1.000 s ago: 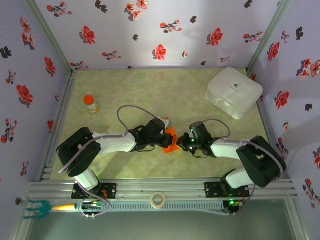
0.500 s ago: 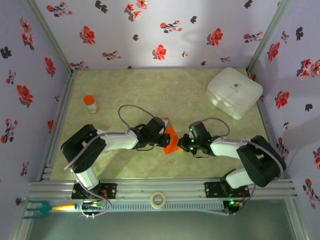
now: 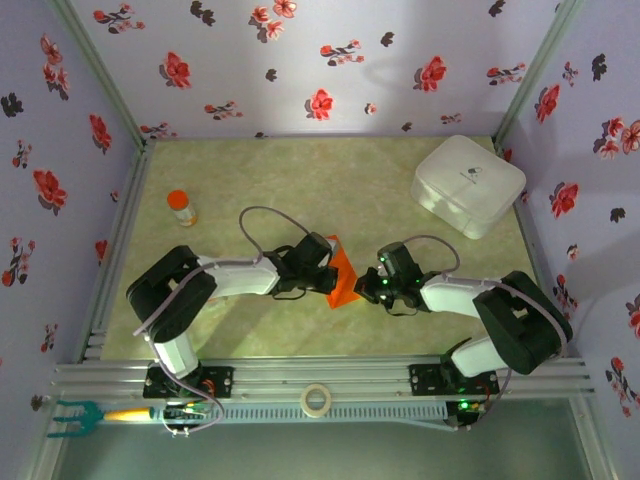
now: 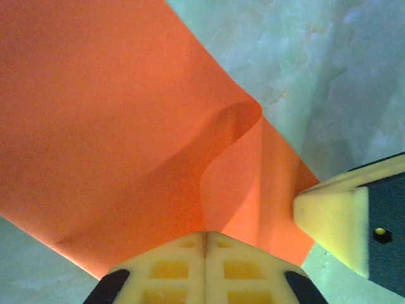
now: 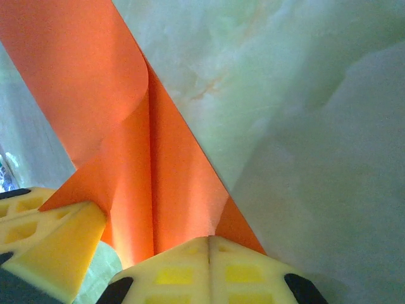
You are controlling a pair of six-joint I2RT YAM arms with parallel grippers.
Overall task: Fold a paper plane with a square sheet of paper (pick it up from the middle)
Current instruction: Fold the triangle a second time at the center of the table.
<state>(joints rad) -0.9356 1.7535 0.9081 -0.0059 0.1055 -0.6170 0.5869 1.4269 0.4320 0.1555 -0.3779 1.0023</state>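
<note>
Two grippers meet near the middle of the table, both closed on the same sheet. The left gripper (image 4: 204,246) has its yellow jaws pressed together, with the near edge of the square sheet of paper (image 4: 114,126) caught in their seam. The right gripper (image 5: 209,250) is clamped in the same way on a neighbouring stretch of the paper, so the two tips stand near each other. Beyond them the bright orange-red sheet lifts off the table (image 3: 300,190) and curls over itself in a rounded loop. It is a soft roll rather than a flattened crease. The step in hand is judged to be laying one part of the sheet across the other for an early fold. To do this well, the two pinches should travel level and together. The free edges should be matched before the loop is lowered, and the bend should be pressed flat outward from the held edge, so that no skew is locked in. The white case (image 3: 468,185) and the orange-capped bottle (image 3: 181,207) lie well apart from the work.
</note>
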